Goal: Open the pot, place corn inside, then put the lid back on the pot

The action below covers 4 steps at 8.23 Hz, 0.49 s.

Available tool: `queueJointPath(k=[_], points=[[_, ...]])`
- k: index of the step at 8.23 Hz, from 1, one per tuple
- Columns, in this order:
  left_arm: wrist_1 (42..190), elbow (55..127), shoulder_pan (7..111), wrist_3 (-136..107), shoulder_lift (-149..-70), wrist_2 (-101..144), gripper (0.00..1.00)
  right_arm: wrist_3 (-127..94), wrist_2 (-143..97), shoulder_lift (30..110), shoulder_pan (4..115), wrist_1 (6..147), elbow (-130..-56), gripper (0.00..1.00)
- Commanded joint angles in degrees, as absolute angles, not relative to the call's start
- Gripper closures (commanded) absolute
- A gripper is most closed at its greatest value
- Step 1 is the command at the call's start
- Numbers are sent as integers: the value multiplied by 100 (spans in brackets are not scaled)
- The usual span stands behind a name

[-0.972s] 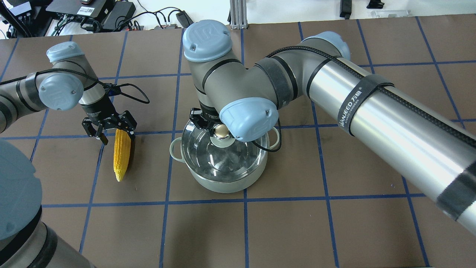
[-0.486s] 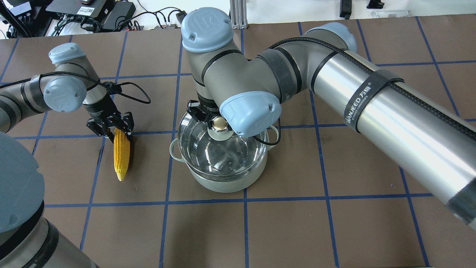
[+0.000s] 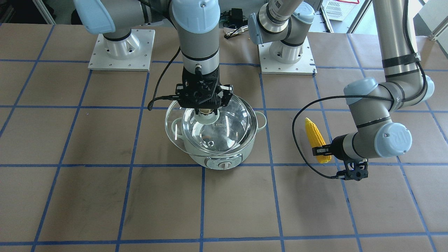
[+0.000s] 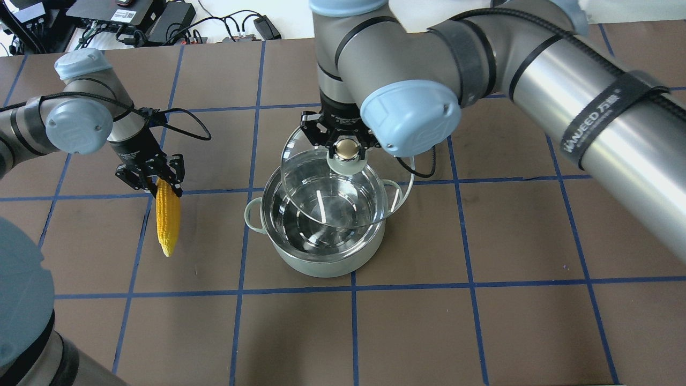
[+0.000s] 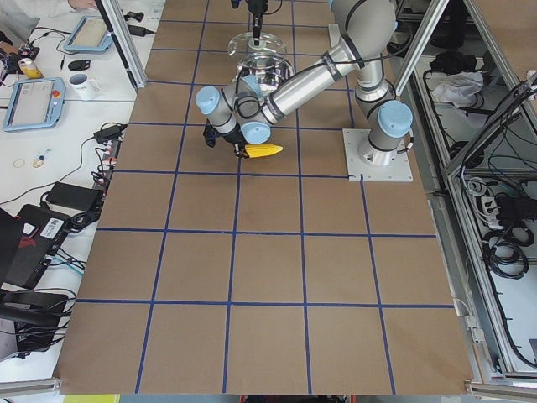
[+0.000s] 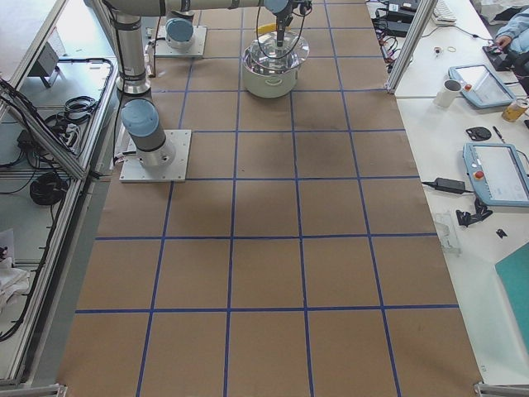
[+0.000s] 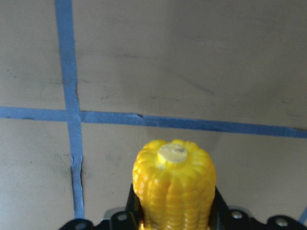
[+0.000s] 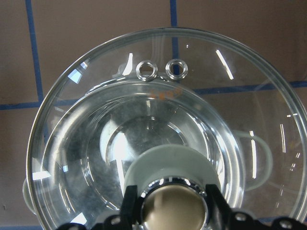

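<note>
The pale mint-green pot point(image 4: 321, 268) stands mid-table, its shiny inside uncovered on the near side, and its dial panel shows in the front-facing view point(image 3: 224, 163). My right gripper point(image 4: 347, 146) is shut on the beige-capped knob of the clear glass lid point(image 4: 316, 179). It holds the lid above the pot, shifted toward the far side. The wrist view shows the lid point(image 8: 144, 120) over the pot's rim. My left gripper point(image 4: 156, 179) is shut on the thick end of the yellow corn point(image 4: 168, 222), left of the pot. The corn also shows in the left wrist view point(image 7: 174, 187).
The table is brown paper with a blue tape grid point(image 4: 353, 281). The right arm's big elbow point(image 4: 410, 115) hangs over the area behind the pot. Both arm bases point(image 3: 120, 49) stand at the robot's edge. Cables and electronics point(image 4: 134, 16) lie beyond the far edge.
My right gripper has lifted the lid off the pot and carried it up and toward the far side. My left gripper has closed on the corn and shifted it slightly.
</note>
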<state>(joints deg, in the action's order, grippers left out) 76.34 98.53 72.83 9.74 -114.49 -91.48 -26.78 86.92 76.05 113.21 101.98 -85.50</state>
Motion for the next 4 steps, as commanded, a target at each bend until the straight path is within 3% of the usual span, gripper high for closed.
queueJointPath(k=[1, 4], points=[[8156, 9765, 7286, 932, -10559, -9315, 100, -1664, 8675, 8057, 10567, 9434, -8534, 100], [8165, 9308, 7819, 914, -9977, -8941, 100, -1564, 8561, 8226, 10503, 9334, -8534, 100]])
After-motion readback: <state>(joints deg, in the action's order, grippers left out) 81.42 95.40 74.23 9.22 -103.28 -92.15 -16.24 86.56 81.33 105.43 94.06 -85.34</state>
